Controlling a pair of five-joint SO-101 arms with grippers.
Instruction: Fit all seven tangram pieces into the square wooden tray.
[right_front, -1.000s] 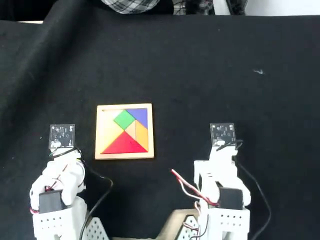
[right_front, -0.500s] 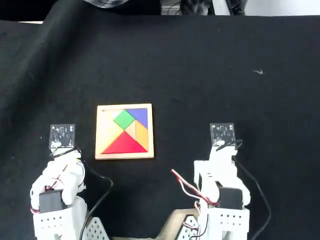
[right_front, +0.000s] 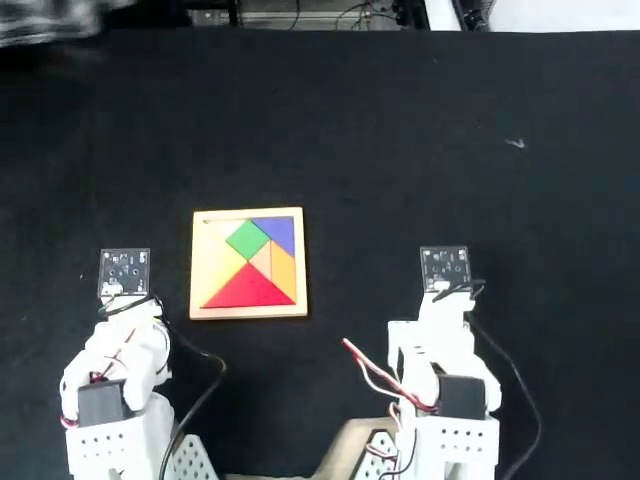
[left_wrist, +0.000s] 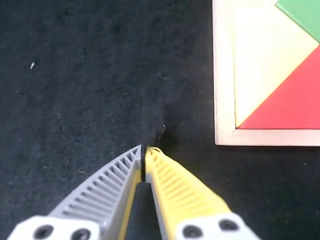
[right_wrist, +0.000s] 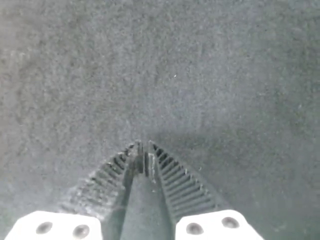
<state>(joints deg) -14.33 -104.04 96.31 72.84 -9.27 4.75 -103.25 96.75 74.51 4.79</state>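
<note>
One square wooden tray (right_front: 249, 313) is lying on the black cloth (right_front: 400, 150) between two arms, nearer the left arm (right_front: 115, 360) than the right arm (right_front: 440, 350). Tangram pieces are filling most of it. Six are showing by colour: a red triangle (right_front: 248, 288), a pale yellow triangle (right_front: 215, 262), a green square (right_front: 247, 238), a blue piece (right_front: 280, 232), an orange piece (right_front: 284, 268) and a small tan triangle (right_front: 261, 259); whether there is a seventh I cannot tell. The left gripper (left_wrist: 144, 148) is hanging just beside a tray corner with its tips pressed together on nothing. The right gripper (right_wrist: 144, 145), well apart from the tray, is doing likewise over the cloth.
</note>
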